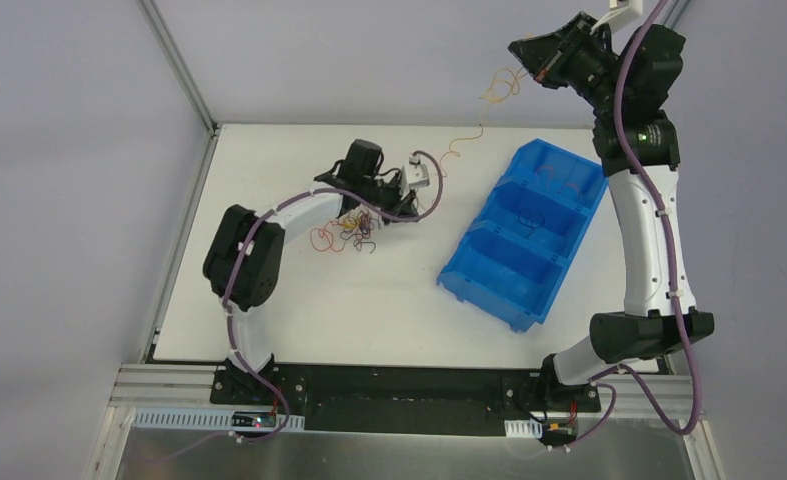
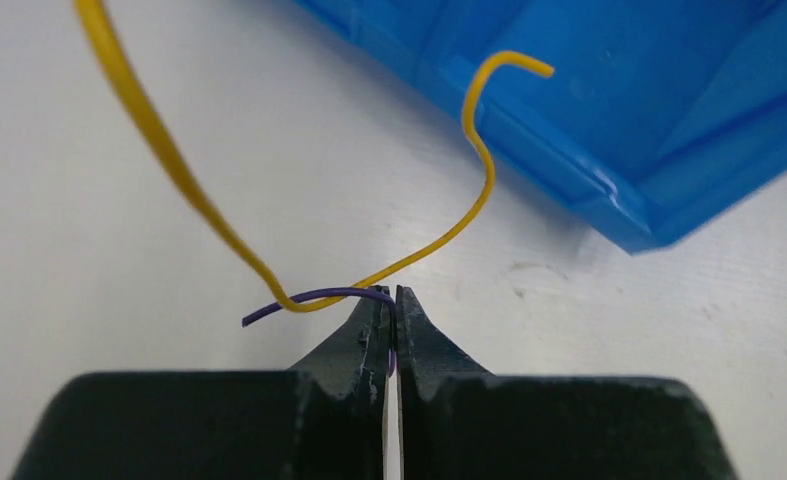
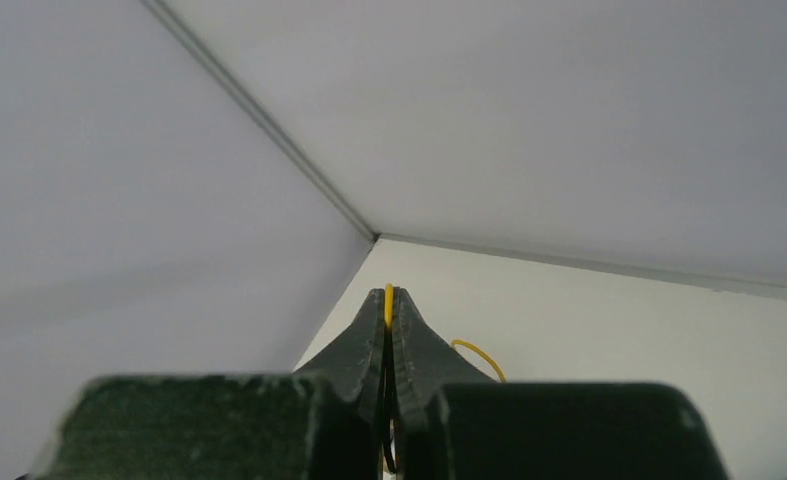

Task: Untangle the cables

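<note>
Left end effector [image 2: 390,300] pinches purple wire [image 2: 314,296] near blue bin [image 2: 579,185] edge; right end effector [image 3: 389,294] pinches yellow wire [image 3: 388,299] aloft

Moulded plastic, smooth, slightly glossy: blue bin [image 1: 489,295].
White, matt, faintly scuffed: tabletop [image 1: 369,310].
Smooth, shiny plastic insulation: yellow cable [image 2: 184,185], purple cable [image 2: 319,295].
Dark matt plastic, finely grained, edges worn pale: left end effector [image 2: 391,300], right end effector [image 3: 389,295].
Bare brushed metal: near rail [image 1: 169,385].
</note>
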Robot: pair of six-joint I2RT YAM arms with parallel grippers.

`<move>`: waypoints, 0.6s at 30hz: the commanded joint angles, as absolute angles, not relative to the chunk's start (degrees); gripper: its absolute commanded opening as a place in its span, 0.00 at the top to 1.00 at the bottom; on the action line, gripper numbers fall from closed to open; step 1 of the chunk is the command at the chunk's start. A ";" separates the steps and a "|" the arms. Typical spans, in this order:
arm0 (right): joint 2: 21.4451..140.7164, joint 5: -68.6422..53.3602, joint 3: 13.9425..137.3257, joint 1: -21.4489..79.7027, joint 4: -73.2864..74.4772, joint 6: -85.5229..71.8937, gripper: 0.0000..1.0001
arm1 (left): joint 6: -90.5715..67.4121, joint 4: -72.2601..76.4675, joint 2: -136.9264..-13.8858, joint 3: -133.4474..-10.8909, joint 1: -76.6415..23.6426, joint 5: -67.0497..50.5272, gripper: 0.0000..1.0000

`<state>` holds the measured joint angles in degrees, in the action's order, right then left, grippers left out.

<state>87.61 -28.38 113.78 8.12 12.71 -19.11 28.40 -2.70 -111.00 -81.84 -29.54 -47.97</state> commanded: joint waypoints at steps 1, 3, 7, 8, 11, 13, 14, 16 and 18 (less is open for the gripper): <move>84.75 -16.64 113.45 1.47 14.62 -13.29 1.00 | 42.84 -10.33 -98.17 -67.60 -29.07 -51.06 1.00; 86.38 -14.47 115.32 -4.02 14.67 -14.09 1.00 | 50.47 -16.44 -92.31 -61.52 -27.76 -49.98 1.00; 92.02 -16.89 125.08 -12.52 16.71 -18.52 1.00 | 58.71 -28.44 -88.40 -57.20 -19.61 -48.88 1.00; 92.68 -17.75 126.11 -13.12 17.38 -19.20 1.00 | 60.82 -31.15 -88.53 -57.09 -18.00 -48.01 1.00; 92.41 -21.97 124.79 -13.36 17.25 -20.99 1.00 | 64.74 -34.70 -89.22 -57.11 -14.03 -45.98 1.00; 91.95 -25.07 123.44 -13.36 17.20 -22.29 1.00 | 63.02 -34.80 -89.74 -58.23 -12.69 -46.11 1.00; 91.51 -26.26 122.54 -13.36 17.32 -22.55 1.00 | 60.88 -34.83 -90.14 -59.52 -12.51 -46.41 1.00; 90.16 -28.78 120.81 -13.36 17.24 -21.72 1.00 | 56.49 -34.47 -91.15 -62.17 -12.48 -47.10 1.00; 88.62 -31.31 119.92 -13.36 18.17 -20.05 1.00 | 53.08 -33.62 -91.99 -64.11 -12.48 -47.02 1.00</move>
